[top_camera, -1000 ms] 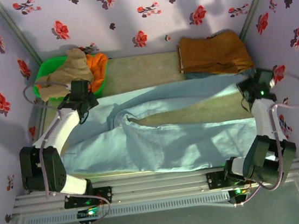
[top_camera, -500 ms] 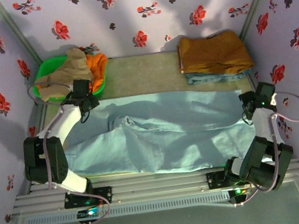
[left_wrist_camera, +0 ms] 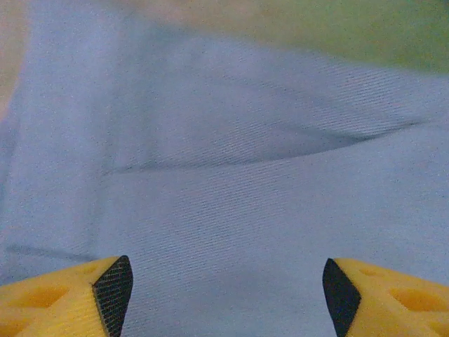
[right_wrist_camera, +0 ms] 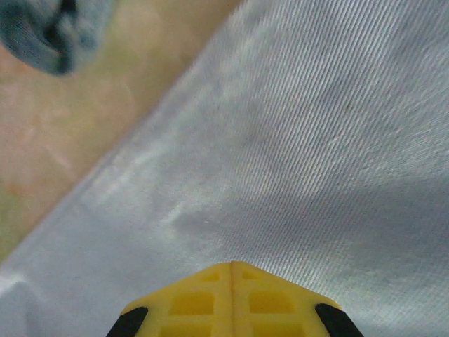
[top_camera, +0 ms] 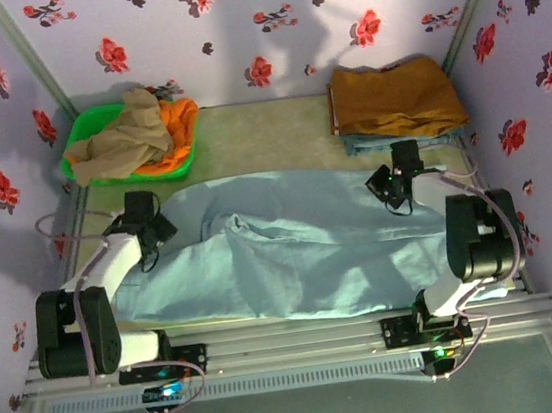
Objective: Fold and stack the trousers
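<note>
The pale sky-blue trousers (top_camera: 301, 249) lie spread wide across the table, rumpled in the middle. My left gripper (top_camera: 150, 234) hovers over their left end. In the left wrist view it (left_wrist_camera: 226, 291) is open, with flat blue cloth (left_wrist_camera: 231, 175) under the gap and nothing between the yellow fingertips (left_wrist_camera: 105, 295). My right gripper (top_camera: 392, 190) is over the trousers' back right part. In the right wrist view it (right_wrist_camera: 231, 267) is shut, its yellow fingers pressed together with no cloth between them, just above the trousers' edge (right_wrist_camera: 295, 140).
A green basket (top_camera: 76, 150) at the back left holds beige and orange garments. At the back right a mustard-brown garment (top_camera: 394, 96) lies on folded blue cloth (right_wrist_camera: 56, 31). Bare table (top_camera: 267, 132) runs behind the trousers. Floral walls close in on both sides.
My left gripper opened, let go of the trousers' back left edge and drew nearer. The right arm swung from the right edge inward over the trousers, and its jaws are shut again. The cloth settled flatter.
</note>
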Motion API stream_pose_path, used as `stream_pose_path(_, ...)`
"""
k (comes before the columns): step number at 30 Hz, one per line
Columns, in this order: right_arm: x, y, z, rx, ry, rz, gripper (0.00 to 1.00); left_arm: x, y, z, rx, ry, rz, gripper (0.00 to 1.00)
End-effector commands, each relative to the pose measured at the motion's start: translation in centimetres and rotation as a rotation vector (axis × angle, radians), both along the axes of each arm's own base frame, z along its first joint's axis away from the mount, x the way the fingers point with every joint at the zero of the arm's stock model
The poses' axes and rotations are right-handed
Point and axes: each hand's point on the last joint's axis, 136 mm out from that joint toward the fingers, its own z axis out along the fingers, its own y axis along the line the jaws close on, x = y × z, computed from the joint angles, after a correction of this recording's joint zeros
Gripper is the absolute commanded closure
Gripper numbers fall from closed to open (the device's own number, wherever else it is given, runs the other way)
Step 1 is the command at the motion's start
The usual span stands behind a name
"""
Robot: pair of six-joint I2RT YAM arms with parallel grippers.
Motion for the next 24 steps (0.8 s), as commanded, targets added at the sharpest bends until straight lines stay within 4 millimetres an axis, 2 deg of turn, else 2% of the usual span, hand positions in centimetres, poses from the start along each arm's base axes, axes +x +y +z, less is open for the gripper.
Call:
stream_pose_path(1,-0.1,0.9,-1.4,0.037,-0.002,0.033,1.00,0.1,1.7,-0.7,-0.075,-0.041,0.135,0.19)
stream_pose_path(4,-0.7,1.2,-2.3,0.043,0.011,0.055,1.00,0.9,2.9,0.6,-0.072,-0.089,0.154,0.15)
stream_pose_path(7,-0.8,1.4,-2.0,0.051,-0.002,0.071,1.00,2.2,4.4,2.9,-0.052,-0.134,0.154,0.12)
stream_pose_path(9,-0.5,1.5,-1.7,0.054,-0.011,0.078,1.00,2.3,6.2,4.1,-0.040,-0.132,0.192,0.07)
stream_pose_path(11,-0.3,1.6,-1.5,0.056,-0.020,0.081,1.00,2.2,7.9,4.2,-0.054,-0.120,0.244,0.05)
stream_pose_path(12,-0.1,1.7,-1.3,0.062,-0.028,0.078,1.00,2.2,8.5,3.9,-0.064,-0.105,0.264,0.04)
stream_pose_path(15,0.3,2.1,-1.3,0.089,-0.041,0.080,1.00,3.1,8.7,2.1,-0.097,-0.037,0.249,0.03)
stream_pose_path(18,0.6,2.4,-1.2,0.118,-0.055,0.080,0.99,4.4,7.8,-0.4,-0.147,0.016,0.182,0.04)
stream_pose_path(22,0.9,3.0,-0.5,0.160,-0.082,0.084,0.92,3.5,8.8,-2.6,-0.097,0.096,0.216,0.08)
stream_pose_path(24,0.9,3.1,-0.3,0.164,-0.091,0.086,0.91,3.1,9.3,-3.0,-0.077,0.116,0.237,0.15)
